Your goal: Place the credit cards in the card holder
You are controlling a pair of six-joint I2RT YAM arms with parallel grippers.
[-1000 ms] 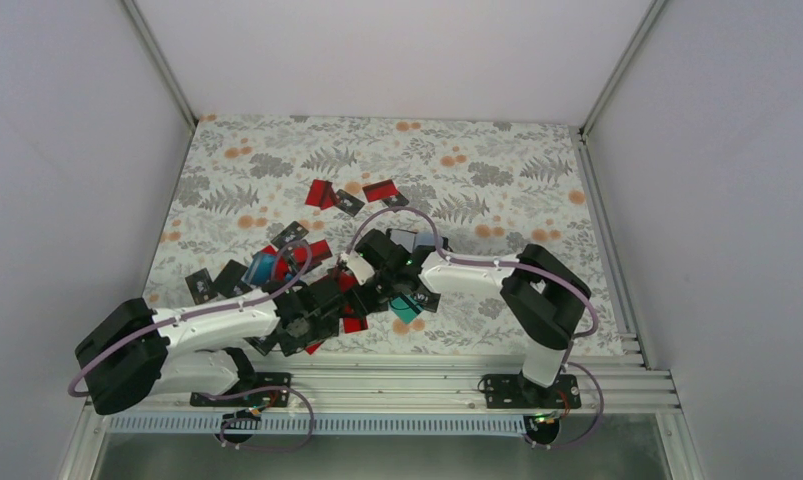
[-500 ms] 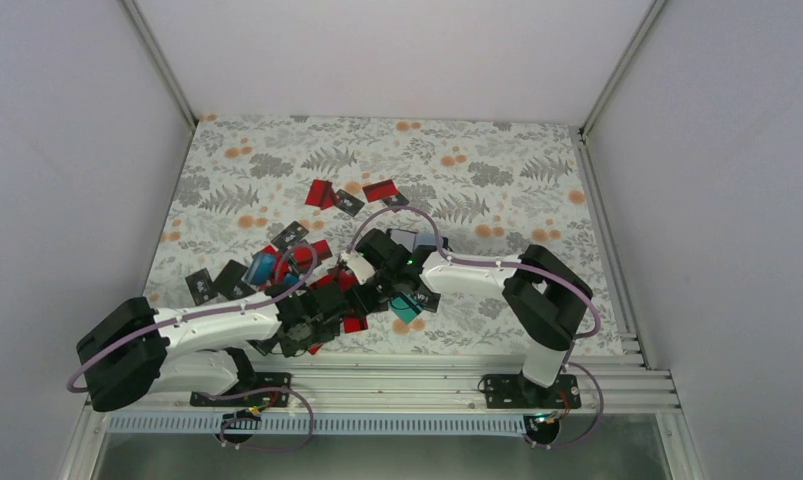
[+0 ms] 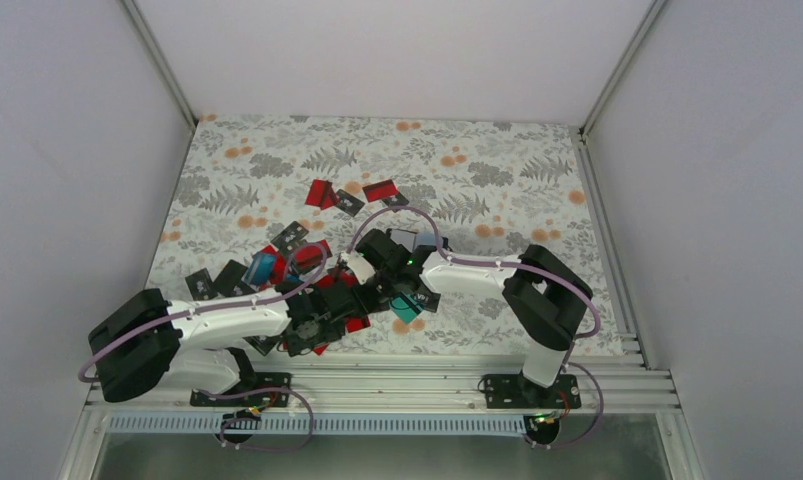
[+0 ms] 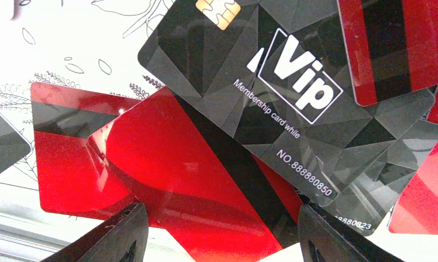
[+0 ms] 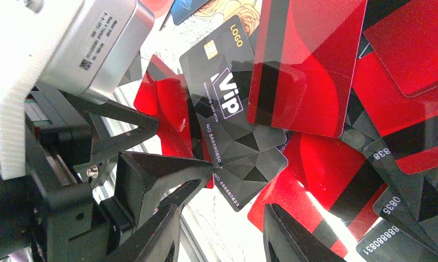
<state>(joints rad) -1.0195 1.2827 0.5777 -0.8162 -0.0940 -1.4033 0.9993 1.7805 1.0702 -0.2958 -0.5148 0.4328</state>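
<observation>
The credit cards lie in an overlapping heap (image 3: 337, 290) on the flowered cloth, red, black and a few teal. In the left wrist view a red card with a black stripe (image 4: 205, 185) lies flat under my left gripper (image 4: 222, 243), which is open with one finger on each side of the card's near corner. A black Vip card (image 4: 271, 82) overlaps it. My right gripper (image 5: 222, 232) is open over the heap, close to the left fingers (image 5: 167, 177), with nothing between its own. A plain black rectangle (image 3: 231, 277) at the heap's left looks like the card holder.
More red and black cards (image 3: 349, 196) lie apart towards the back of the cloth. A teal card (image 3: 407, 311) lies below the right wrist. Both wrists crowd together over the heap (image 3: 362, 285). The metal rail (image 3: 427, 365) runs along the near edge.
My left arm has pushed forward and to the right, bringing its gripper nearer the right one and farther over the heap. The right arm has stayed still.
</observation>
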